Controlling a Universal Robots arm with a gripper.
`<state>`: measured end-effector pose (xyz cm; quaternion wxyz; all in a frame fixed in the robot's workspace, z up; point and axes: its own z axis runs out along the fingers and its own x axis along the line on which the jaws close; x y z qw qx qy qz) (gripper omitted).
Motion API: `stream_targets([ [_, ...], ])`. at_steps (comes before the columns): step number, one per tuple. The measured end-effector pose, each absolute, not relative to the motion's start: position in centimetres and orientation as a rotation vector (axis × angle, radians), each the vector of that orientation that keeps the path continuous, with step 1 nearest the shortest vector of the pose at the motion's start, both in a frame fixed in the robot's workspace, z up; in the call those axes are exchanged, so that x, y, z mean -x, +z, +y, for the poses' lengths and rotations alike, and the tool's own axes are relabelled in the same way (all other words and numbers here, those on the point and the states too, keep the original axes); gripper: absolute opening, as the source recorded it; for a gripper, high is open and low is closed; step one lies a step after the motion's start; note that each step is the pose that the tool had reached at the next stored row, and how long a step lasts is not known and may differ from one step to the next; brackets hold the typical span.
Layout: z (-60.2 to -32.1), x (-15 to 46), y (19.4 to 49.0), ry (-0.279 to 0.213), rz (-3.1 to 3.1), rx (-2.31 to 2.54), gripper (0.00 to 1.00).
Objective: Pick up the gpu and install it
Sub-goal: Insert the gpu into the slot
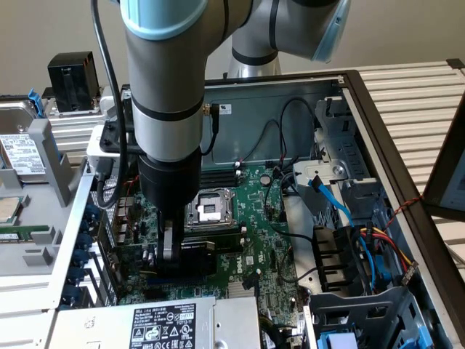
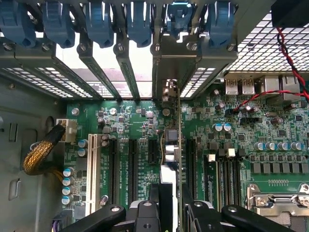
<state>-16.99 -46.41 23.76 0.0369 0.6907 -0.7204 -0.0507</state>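
Reading what print I can: the black sticker on the power supply [image 1: 163, 325] carries rows of certification marks and small text too fine to make out, and white lettering on the motherboard [image 1: 247, 251] near the memory slots looks like a brand name, though I can't read it with certainty. A drive [image 1: 16, 153] at the exterior view's left wears a white label, also illegible.

My gripper [image 1: 174, 256] is down inside the open case [image 1: 378, 131], low over the motherboard beside the CPU socket [image 1: 209, 209]. Its fingers [image 2: 200, 212] are pinched on the gpu [image 2: 170, 159], which stands on edge between them. From the wrist view the card runs straight away from my fingers toward the rear slot brackets [image 2: 120, 58], with its silver end bracket [image 2: 166, 72] lined up among them beneath the blue retaining clips [image 2: 140, 21]. The card's lower edge sits over a black expansion slot [image 2: 153, 147] region of the board, between the neighbouring long slots; whether it is fully seated I cannot tell.

A braided cable [image 2: 41, 154] lies off to one side, well apart from the card.
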Motion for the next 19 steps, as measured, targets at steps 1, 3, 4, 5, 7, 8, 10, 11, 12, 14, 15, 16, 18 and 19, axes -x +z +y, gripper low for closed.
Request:
stream_targets([
  [1, -46.41, 16.99, 23.76, -0.156, -2.211, -2.120, 0.28],
  [3, -46.41, 16.99, 23.75, -0.156, -2.212, -2.120, 0.28],
  [4, -46.41, 16.99, 23.73, -0.156, -2.211, -2.120, 0.28],
  [5, -46.41, 16.99, 23.71, -0.156, -2.211, -2.120, 0.28],
  [7, -46.41, 16.99, 23.67, -0.156, -2.211, -2.120, 0.28],
  [8, -46.41, 16.99, 23.64, -0.156, -2.211, -2.120, 0.28],
  [10, -46.41, 16.99, 23.58, -0.156, -2.211, -2.120, 0.28],
  [11, -46.41, 16.99, 23.55, -0.156, -2.211, -2.120, 0.28],
  [12, -46.41, 16.99, 23.54, -0.156, -2.211, -2.120, 0.28],
  [14, -46.40, 16.99, 23.46, -0.156, -2.212, -2.121, 0.28],
  [15, -46.41, 16.99, 23.46, -0.156, -2.212, -2.121, 0.28],
  [16, -46.41, 16.99, 23.47, -0.156, -2.212, -2.121, 0.28],
  [18, -46.41, 16.99, 23.47, -0.156, -2.212, -2.120, 0.28],
  [19, -46.41, 16.99, 23.48, -0.156, -2.211, -2.120, 0.28],
])
